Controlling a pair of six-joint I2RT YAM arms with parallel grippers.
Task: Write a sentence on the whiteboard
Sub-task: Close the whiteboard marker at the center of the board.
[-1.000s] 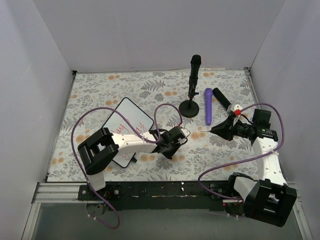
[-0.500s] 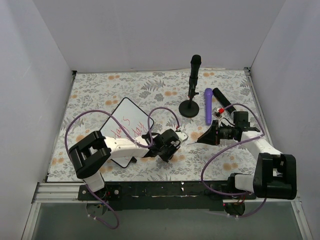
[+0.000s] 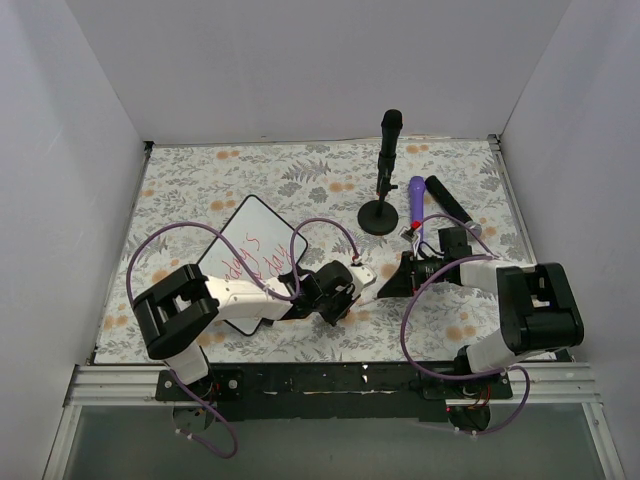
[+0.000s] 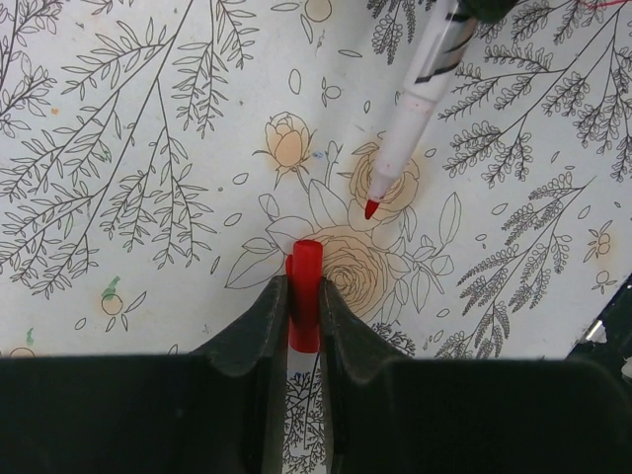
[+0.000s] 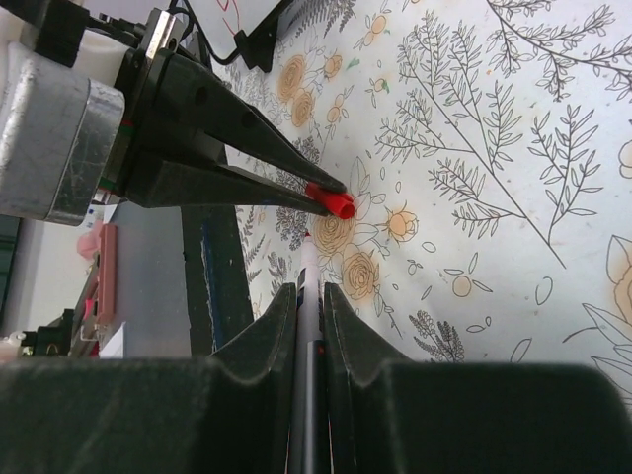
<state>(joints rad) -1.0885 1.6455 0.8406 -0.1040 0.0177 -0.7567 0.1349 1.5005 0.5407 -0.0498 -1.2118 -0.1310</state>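
Left gripper (image 4: 304,288) is clamping a small red plastic marker cap (image 4: 305,259) between its black fingers, jaws closed tight on it. One end of the cap is poking forward past the fingertips.

Right gripper (image 5: 309,296) is pinching a white-barrelled, red-tipped marker pen (image 4: 413,114), jaws closed on the barrel.

In the left wrist view the pen's red tip is hovering just beyond the cap, slightly to its right, not touching. The two grippers are facing each other nose to nose, low over the white floral-print table cover (image 3: 190,180), near front centre.

The small white rectangular whiteboard with a thin black frame (image 3: 262,222) is sitting on the cover left of centre, turned diagonally. The left arm is hiding part of its near half. The red handwritten sentence (image 3: 245,262) is showing on it in slanted lines, not legible from above.

Behind the grippers, a black microphone on a round stand (image 3: 385,170) is standing upright. A purple cylinder (image 3: 416,208) and a black cylinder (image 3: 446,200) are lying beside it.
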